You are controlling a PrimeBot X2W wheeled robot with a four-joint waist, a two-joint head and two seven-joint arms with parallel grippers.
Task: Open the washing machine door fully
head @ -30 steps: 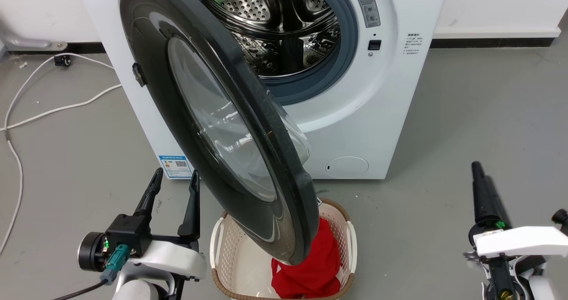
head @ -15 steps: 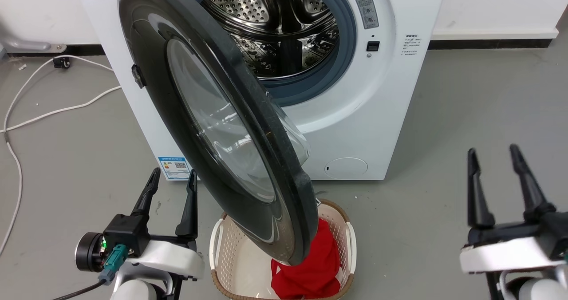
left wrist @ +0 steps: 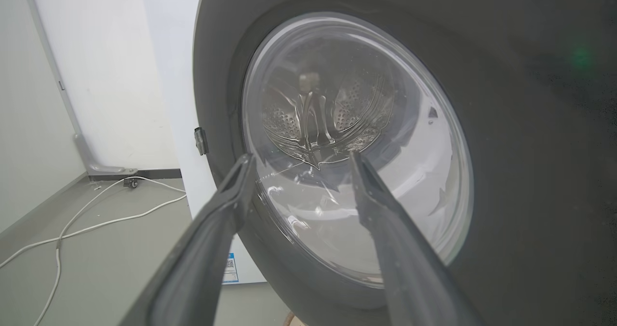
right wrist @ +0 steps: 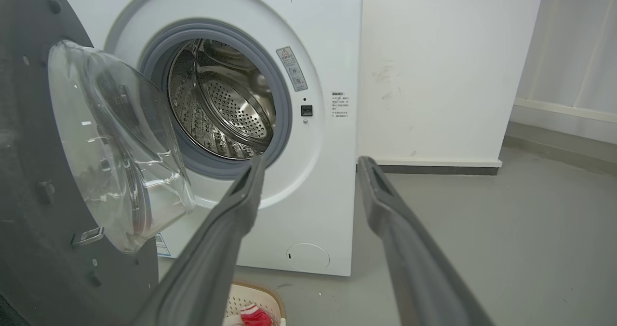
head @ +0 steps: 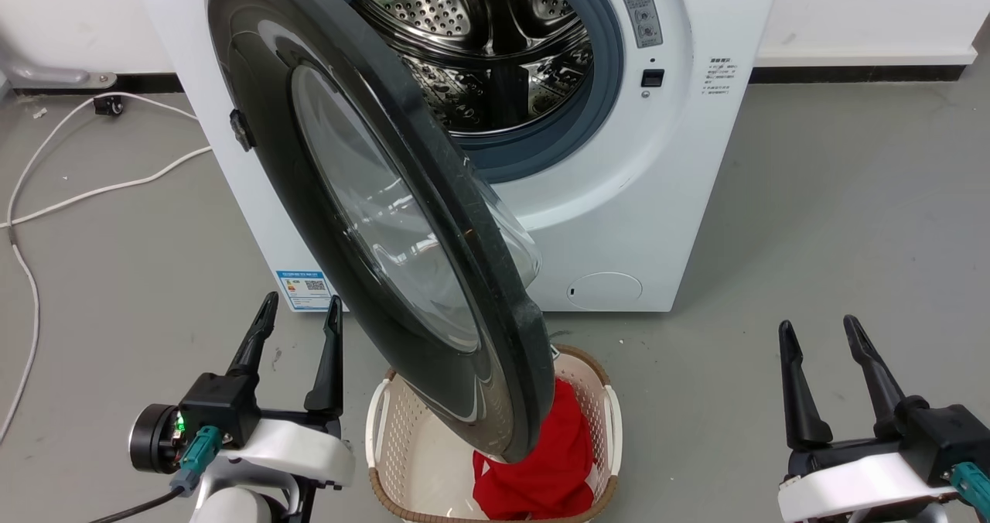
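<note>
Ajar washing machine door (head: pixel 371 221) hides part of basket (head: pixel 379 430) & red cloth (head: pixel 564 469); washing machine (head: pixel 619 221) top cut off. Left gripper (head: pixel 302 300), right gripper (head: pixel 817 323): fingers apart, empty.

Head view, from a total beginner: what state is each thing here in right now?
washing machine door, swung open, untouched.
washing machine, drum opening uncovered.
laundry basket, on the floor under the door, holding red cloth.
left end effector, open, empty, beside the door.
right end effector, open, empty, clear of the door.
white cable, loose on the floor.
</note>
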